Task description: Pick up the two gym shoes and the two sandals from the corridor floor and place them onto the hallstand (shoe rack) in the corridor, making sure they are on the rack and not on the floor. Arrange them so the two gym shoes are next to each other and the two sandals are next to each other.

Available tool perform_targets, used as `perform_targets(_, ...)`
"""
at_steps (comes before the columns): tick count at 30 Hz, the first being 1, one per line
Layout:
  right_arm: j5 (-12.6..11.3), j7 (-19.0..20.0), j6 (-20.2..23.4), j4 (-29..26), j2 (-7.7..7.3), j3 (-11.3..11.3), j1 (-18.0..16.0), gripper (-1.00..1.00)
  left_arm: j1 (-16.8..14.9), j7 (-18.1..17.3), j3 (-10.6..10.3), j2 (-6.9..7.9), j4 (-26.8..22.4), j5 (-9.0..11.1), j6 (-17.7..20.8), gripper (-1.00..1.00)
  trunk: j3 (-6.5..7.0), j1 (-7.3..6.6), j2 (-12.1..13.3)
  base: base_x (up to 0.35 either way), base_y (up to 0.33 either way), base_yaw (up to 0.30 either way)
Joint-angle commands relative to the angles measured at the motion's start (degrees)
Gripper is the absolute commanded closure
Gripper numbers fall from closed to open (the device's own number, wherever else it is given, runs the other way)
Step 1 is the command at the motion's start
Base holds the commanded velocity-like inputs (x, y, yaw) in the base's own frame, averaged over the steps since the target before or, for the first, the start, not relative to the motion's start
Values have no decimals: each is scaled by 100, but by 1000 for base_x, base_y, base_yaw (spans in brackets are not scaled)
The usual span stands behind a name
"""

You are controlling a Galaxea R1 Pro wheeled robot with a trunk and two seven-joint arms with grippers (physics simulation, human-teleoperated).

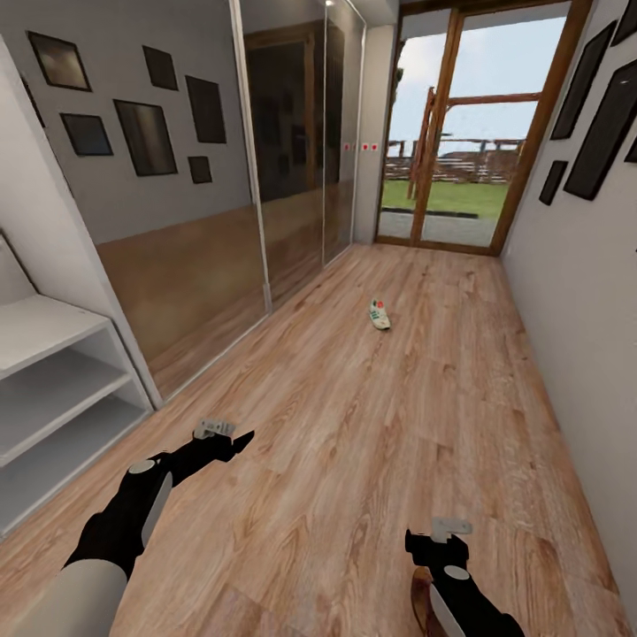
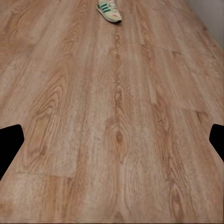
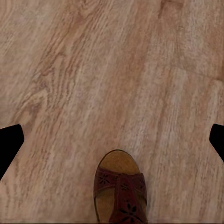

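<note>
Bare floor (image 1: 372,425) ahead; sandal (image 3: 120,191) under right claw (image 1: 440,538).

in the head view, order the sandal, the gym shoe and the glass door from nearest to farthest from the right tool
1. Sandal: on the wood floor right beside the right tool, at the robot's feet.
2. Gym shoe: alone on the floor, well ahead, mid-corridor.
3. Glass door: at the corridor's far end, beyond the shoe.

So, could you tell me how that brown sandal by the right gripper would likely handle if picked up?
The sandal looks light: open toe, thin upper. Its cut-out strap probably flexes, so gripping the sole edge seems safer. Lying flat on the floor, it should slide rather than roll.
</note>
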Motion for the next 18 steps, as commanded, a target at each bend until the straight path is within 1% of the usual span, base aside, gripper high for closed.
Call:
perform_targets(1,-51,-47,8,-3,-5,42,-2,-100,-2,-40,26,-4,-9,-25,41,-100,-7,-4,-2,-274,0,35)
perform_targets(4,-51,-48,8,-2,-5,40,-2,-100,-2,-43,27,2,-11,-22,38,-100,-9,-4,-2,-233,0,18)
perform_targets(7,-51,-48,8,-2,-5,40,-2,-100,3,-46,17,2,-15,-19,34,-100,-10,-4,-2,-99,0,7)
perform_targets(18,-51,-48,8,-2,-5,37,-2,-100,0,-48,-3,-3,-17,-18,39,-100,-11,-4,-2,-25,0,2)
